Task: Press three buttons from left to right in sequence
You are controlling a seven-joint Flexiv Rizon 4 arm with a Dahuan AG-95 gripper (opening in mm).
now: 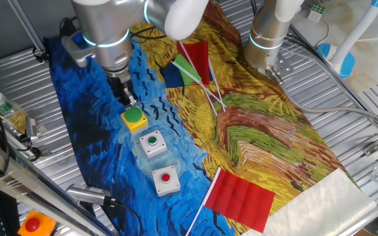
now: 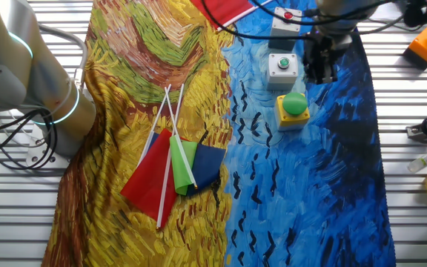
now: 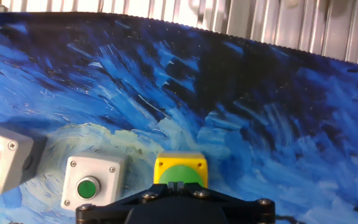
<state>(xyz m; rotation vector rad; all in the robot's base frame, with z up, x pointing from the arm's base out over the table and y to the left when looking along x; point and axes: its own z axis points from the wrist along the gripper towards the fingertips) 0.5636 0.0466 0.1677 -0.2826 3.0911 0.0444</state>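
Buttons are laid in a row on the blue part of the painted cloth: yellow box with green dome, grey box with small green button, grey box with small red button. The first press is judged to be in hand. The gripper is held near-vertical over the dome, which lies directly below the jaws; contact cannot be confirmed. The jaws are closed. A short straight descent is called for next, the two grey boxes being left to one side
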